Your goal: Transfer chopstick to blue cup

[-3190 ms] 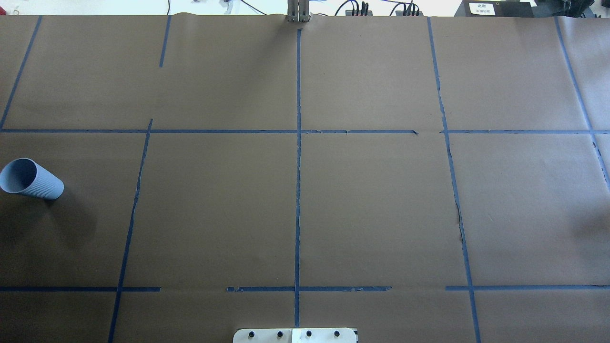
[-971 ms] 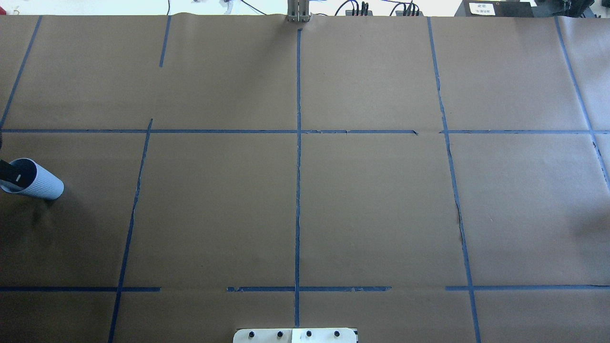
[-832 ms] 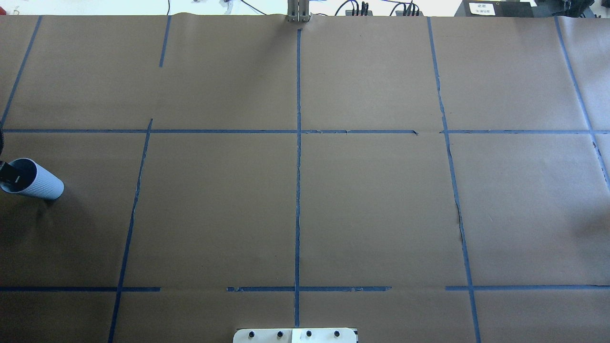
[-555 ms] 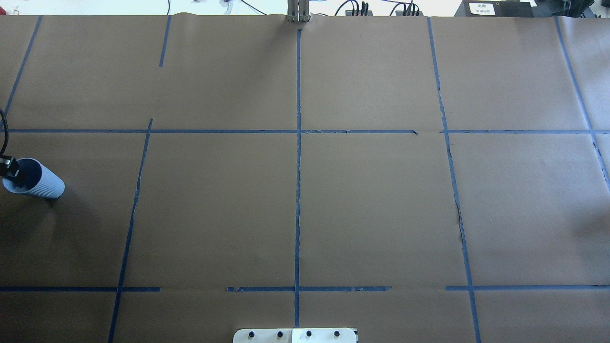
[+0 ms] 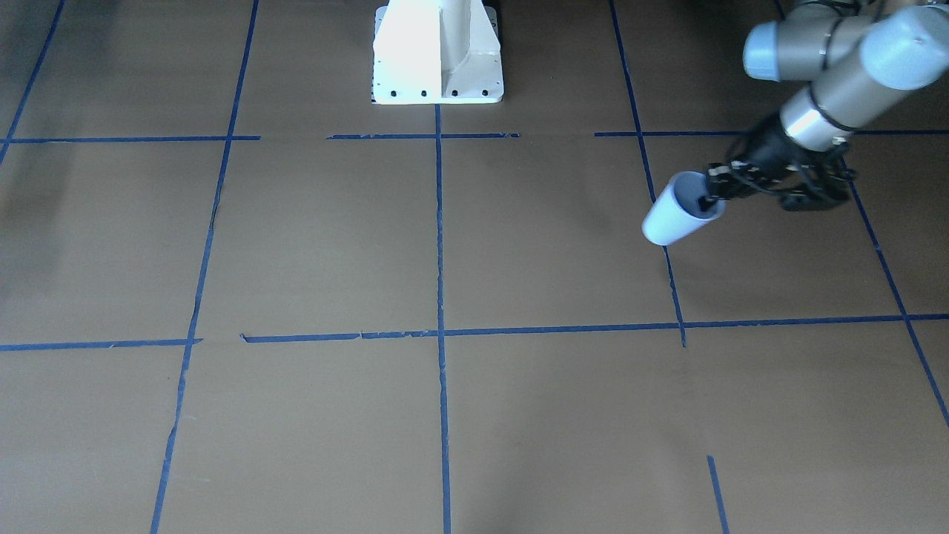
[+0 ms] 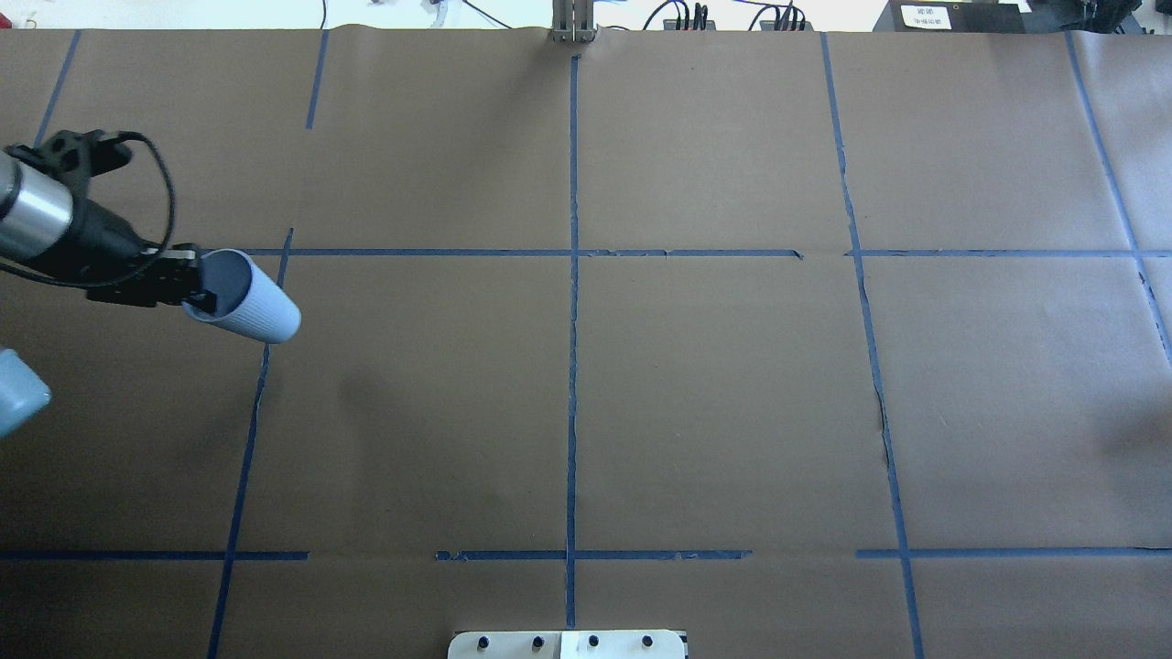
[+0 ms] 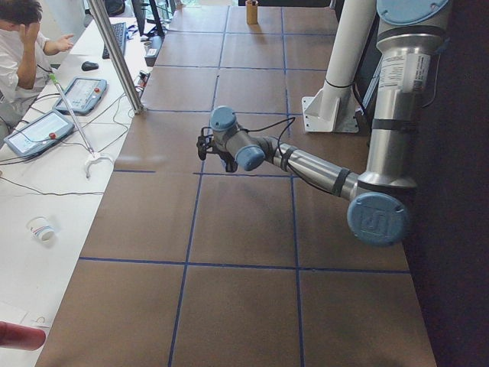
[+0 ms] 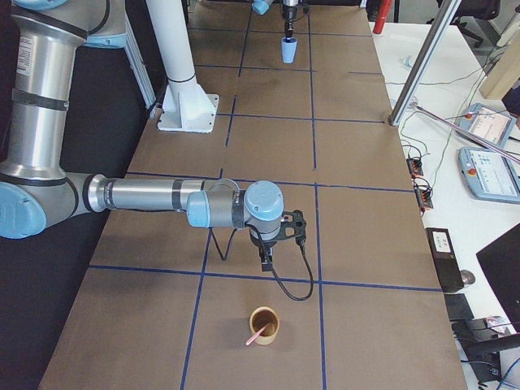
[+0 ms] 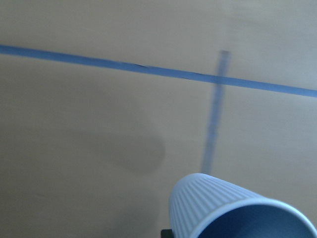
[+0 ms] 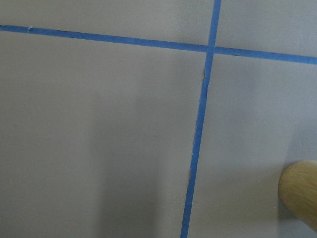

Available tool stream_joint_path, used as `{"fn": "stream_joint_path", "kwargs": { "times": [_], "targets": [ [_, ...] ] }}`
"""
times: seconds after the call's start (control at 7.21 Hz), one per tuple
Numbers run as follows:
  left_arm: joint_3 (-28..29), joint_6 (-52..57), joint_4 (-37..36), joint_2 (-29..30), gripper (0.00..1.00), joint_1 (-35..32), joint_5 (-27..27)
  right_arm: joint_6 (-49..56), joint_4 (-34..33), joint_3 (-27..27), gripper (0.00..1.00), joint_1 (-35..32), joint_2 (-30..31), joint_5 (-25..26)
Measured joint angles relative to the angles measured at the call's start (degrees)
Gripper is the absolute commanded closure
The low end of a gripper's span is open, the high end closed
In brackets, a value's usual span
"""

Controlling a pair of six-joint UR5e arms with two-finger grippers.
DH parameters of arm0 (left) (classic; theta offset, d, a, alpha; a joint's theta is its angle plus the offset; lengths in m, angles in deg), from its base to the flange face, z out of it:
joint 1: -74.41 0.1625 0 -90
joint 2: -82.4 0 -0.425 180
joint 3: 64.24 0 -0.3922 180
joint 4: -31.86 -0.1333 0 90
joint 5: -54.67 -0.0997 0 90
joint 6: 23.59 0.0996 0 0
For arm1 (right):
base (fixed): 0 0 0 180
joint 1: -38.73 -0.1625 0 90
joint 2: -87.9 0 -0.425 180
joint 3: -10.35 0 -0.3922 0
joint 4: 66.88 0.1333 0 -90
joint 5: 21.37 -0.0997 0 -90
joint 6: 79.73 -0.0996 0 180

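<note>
Reaches in low, left fingers (image 6: 196, 293) pinching the rim of the blue cup (image 6: 249, 311), holding it off the surface (image 6: 714, 394), tilted, base toward the middle. Spot the chopstick (image 8: 258, 334) well apart, slanting in a tan cup (image 8: 265, 322) near the right fingers (image 8: 266, 263); can't tell their state.

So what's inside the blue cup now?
A finger of the left gripper, pinching the rim of the blue cup; its bottom is hidden. The chopstick is in the brown cup.
</note>
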Motion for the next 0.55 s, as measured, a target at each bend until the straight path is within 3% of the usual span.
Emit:
{"fn": "stream_joint_path", "kwargs": {
  "times": [0.28,0.55],
  "targets": [
    [-0.01,-8.47,-13.98,16.16,1.00,13.98,-13.27,0.03,0.03,-0.04,0.00,0.00,-0.02,0.00],
    [5.20,-10.62,-17.97,25.28,1.00,21.31,-21.55,0.03,0.00,-0.02,0.00,0.00,-0.07,-0.25]
  ]
}}
